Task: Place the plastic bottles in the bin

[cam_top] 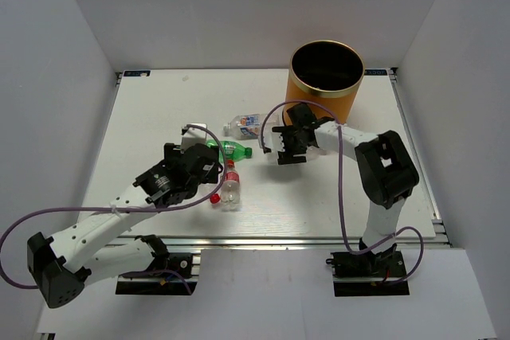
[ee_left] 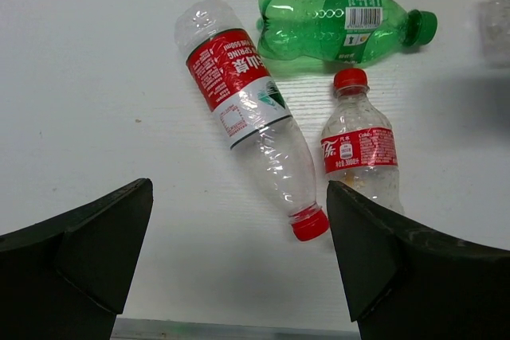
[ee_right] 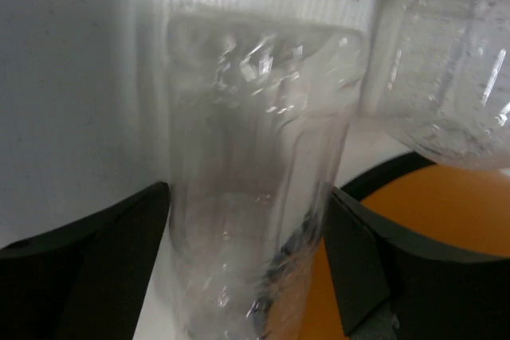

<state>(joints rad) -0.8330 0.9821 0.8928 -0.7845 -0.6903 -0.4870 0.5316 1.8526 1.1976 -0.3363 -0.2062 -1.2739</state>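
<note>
progress: early. bin (cam_top: 323, 105), upper right of top view, black inside, no bottle visible in it. lying on bench (cam_top: 143, 117): green bottle (ee_left: 335, 25), red-label bottle (ee_left: 239, 109), red-cap bottle (ee_left: 358, 149). left gripper (ee_left: 239, 197) wide, empty, over these. right gripper (ee_right: 247, 220) closing on clear bottle (ee_right: 255, 117), an alignment only the right wrist view confirms. labels legible only in left wrist view.

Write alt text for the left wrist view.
Three plastic bottles rest on a white table just beyond the left tool, whose two black fingers stand open and empty. A clear bottle with a red-and-white label lies diagonally, a smaller red-capped bottle is to its right, and a green bottle lies behind both.
</note>
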